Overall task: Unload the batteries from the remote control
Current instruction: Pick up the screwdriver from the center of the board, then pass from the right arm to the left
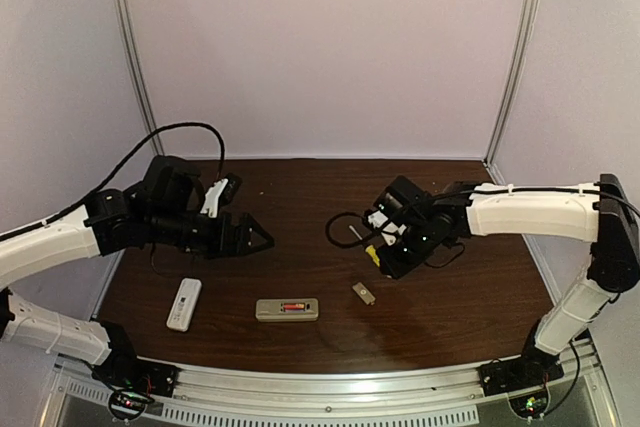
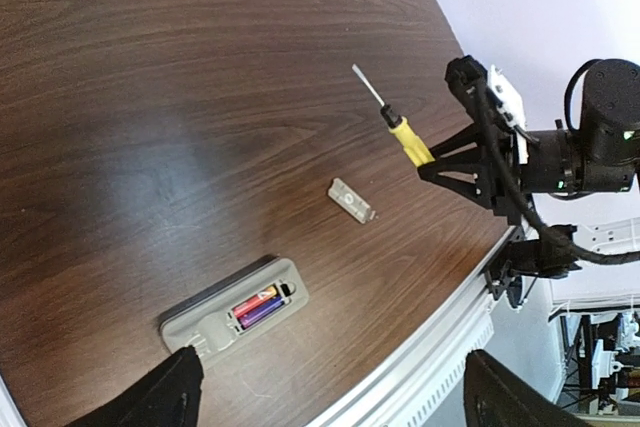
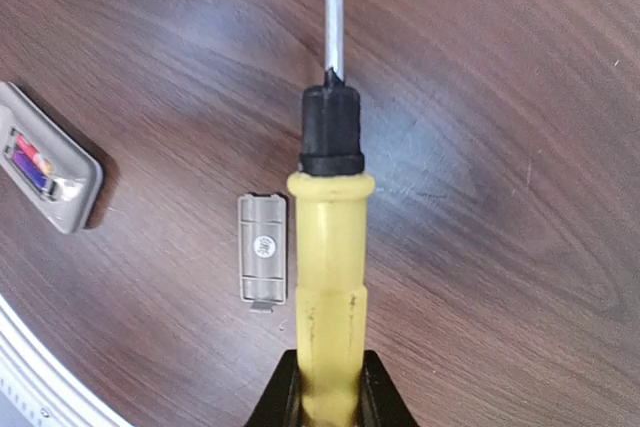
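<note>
Clearly my right gripper [image 3: 330, 399] clenches the yellow-handled, metal-shafted screwdriver [image 3: 330, 247]; left gripper [image 1: 256, 237] stands released; red and purple cylindrical batteries [image 2: 258, 305] lie half-hidden in the grey rectangular remote [image 2: 198, 325]

Batteries [image 1: 293, 306] sit inside the grey remote [image 1: 270, 311].

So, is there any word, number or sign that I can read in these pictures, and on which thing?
None can be read.
On the cover: a small round stamp, too blurred to read.
On the batteries: any print is too small to read.
</note>
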{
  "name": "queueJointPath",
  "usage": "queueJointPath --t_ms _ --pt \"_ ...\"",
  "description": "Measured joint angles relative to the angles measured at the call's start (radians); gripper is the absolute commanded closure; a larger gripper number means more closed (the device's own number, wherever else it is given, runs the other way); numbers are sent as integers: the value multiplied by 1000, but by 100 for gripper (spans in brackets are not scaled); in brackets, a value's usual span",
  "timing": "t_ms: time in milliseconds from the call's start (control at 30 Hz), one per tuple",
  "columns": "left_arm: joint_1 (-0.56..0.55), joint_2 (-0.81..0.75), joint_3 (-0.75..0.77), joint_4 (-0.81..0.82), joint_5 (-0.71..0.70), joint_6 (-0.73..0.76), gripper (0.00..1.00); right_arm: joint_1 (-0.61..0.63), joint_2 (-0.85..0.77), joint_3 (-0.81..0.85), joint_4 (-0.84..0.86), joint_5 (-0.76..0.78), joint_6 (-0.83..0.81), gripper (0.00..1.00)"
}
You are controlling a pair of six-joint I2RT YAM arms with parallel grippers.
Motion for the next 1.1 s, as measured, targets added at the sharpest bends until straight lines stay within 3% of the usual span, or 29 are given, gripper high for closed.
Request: queueJointPath --t_ms 400,867,1100 --pt "34 -3 98 -14 117 -37 10 0 -239 89 -58 -29 -7 100" --pt "146 68 236 -28 355 -37 14 15 -224 251 -93 -183 -48 100" --pt "153 93 267 -80 413 -41 23 116 -244 226 -41 -197 -67 100"
